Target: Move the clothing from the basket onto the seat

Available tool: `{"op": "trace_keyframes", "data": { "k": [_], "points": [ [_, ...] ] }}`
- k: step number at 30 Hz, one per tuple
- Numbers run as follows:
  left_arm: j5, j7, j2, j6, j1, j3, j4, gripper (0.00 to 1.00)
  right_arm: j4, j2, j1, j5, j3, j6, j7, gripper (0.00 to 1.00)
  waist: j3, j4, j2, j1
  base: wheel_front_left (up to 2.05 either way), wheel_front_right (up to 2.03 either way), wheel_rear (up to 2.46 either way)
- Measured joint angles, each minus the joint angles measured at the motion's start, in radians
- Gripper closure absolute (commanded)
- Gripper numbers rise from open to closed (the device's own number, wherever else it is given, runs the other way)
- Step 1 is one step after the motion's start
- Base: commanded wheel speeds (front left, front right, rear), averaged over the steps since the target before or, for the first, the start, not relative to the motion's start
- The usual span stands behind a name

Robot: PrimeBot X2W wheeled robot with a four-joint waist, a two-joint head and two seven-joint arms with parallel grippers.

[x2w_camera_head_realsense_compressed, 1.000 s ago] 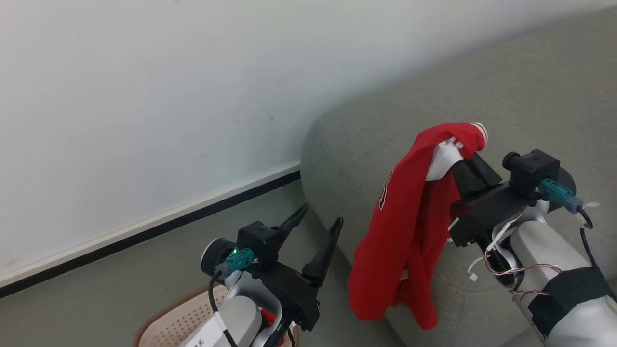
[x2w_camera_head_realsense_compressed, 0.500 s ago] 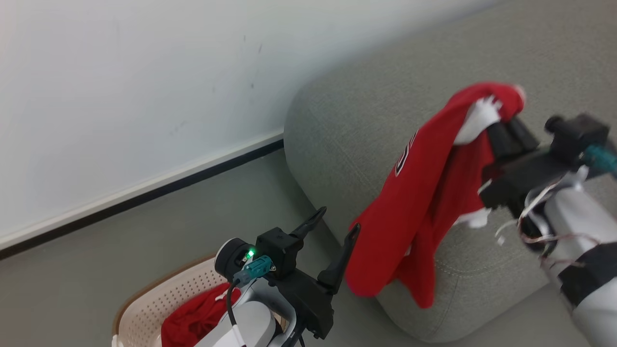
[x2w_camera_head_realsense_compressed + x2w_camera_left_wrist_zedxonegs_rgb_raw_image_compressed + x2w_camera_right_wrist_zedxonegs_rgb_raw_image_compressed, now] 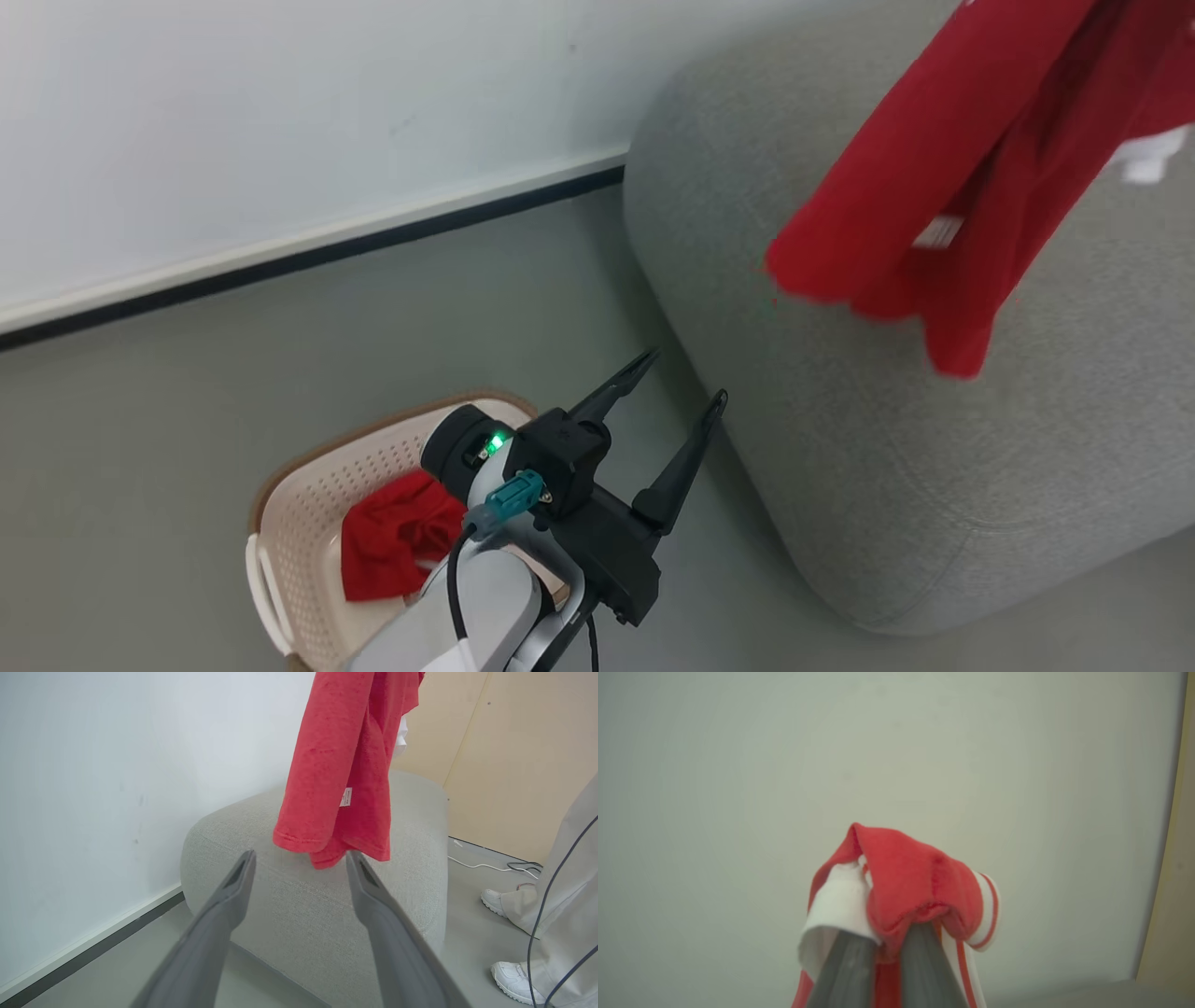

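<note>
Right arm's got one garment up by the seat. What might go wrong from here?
The right gripper pinches only a bunched edge of the garment, so it may slip. Its hem hangs near the seat edge; released now, it might slide to the floor. The left arm overhangs the basket, possibly hampering the next pick.

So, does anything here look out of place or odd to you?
Nothing looks spilled or broken. One oddity: a red garment dangles over the grey seat, bunched in the shut right pincer rather than lying down. A second garment sits crumpled in the basket.
</note>
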Motion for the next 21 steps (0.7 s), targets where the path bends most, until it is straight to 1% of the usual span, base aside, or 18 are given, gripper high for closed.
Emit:
{"op": "trace_keyframes", "data": {
  "k": [8,12,15,21],
  "points": [
    [0.032,0.014,0.022,0.0,-0.029,-0.008,-0.052,0.0,0.077,-0.092,-0.203,0.002,-0.052,-0.008,0.047,1.0,0.095,0.085,0.0,0.0001,0.0,0.0,0.0],
    [0.039,0.019,0.033,0.0,-0.046,-0.007,-0.078,0.0,0.125,-0.133,-0.3,-0.007,-0.077,-0.026,0.066,1.0,0.142,0.126,0.0,0.0,0.0,0.0,0.0],
    [0.043,0.024,0.048,0.0,-0.057,-0.002,-0.098,0.0,0.156,-0.137,-0.353,-0.009,-0.08,-0.033,0.068,1.0,0.177,0.151,0.0,0.0,0.0,0.0,0.0],
    [0.054,0.035,0.078,0.008,-0.073,0.011,-0.134,0.0,0.235,-0.138,-0.366,-0.026,-0.069,-0.038,0.075,1.0,0.247,0.187,0.0,0.0,0.0,0.0,0.0]
  ]
}}
